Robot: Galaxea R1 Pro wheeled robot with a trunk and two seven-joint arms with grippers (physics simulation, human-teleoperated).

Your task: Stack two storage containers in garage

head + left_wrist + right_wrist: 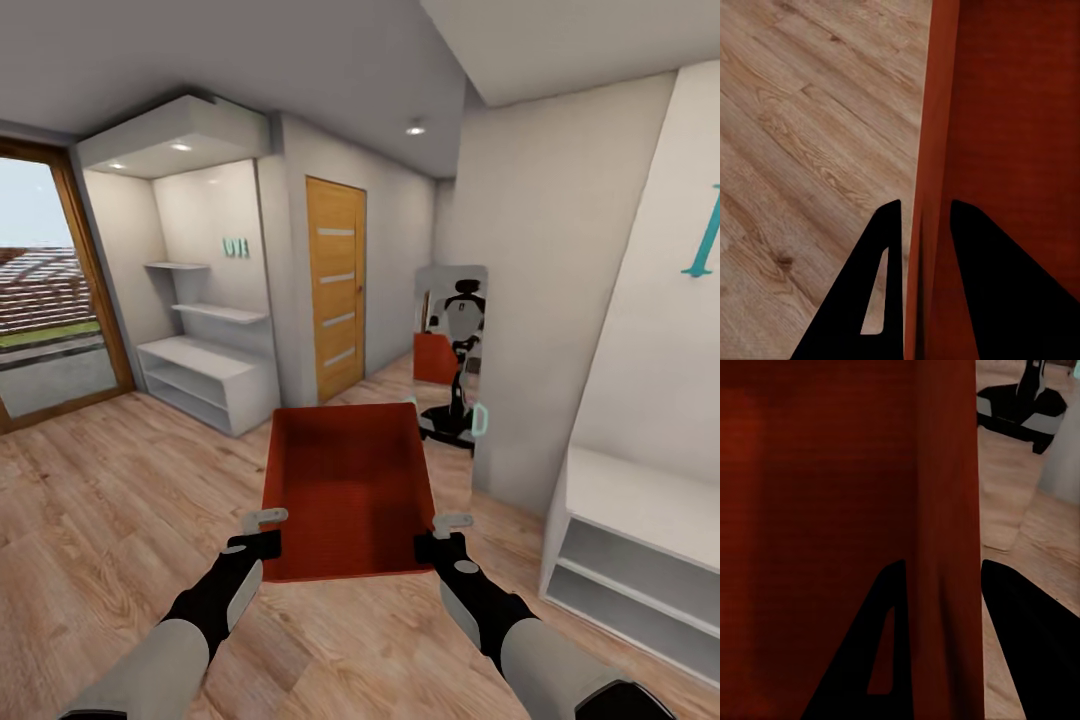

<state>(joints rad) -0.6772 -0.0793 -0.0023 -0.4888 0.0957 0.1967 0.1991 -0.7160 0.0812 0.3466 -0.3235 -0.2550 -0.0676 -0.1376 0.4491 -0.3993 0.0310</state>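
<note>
I hold one orange-red storage container (350, 490) in front of me above the light wood-plank floor (110, 520), its open top facing up. My left gripper (265, 530) is shut on its left wall, and my right gripper (445, 535) is shut on its right wall. In the left wrist view the two dark fingers (881, 285) straddle the thin orange wall (934, 150). The right wrist view has that gripper (943, 570) clamping the other wall (949, 472) the same way. The garage is out of view.
A wooden panel door (336, 285) stands ahead, with a tall mirror (450, 355) to its right reflecting the robot. White shelving (205, 375) sits at the left, a low white shelf unit (640, 540) close on the right, and a wood-framed glass door (50, 290) at far left.
</note>
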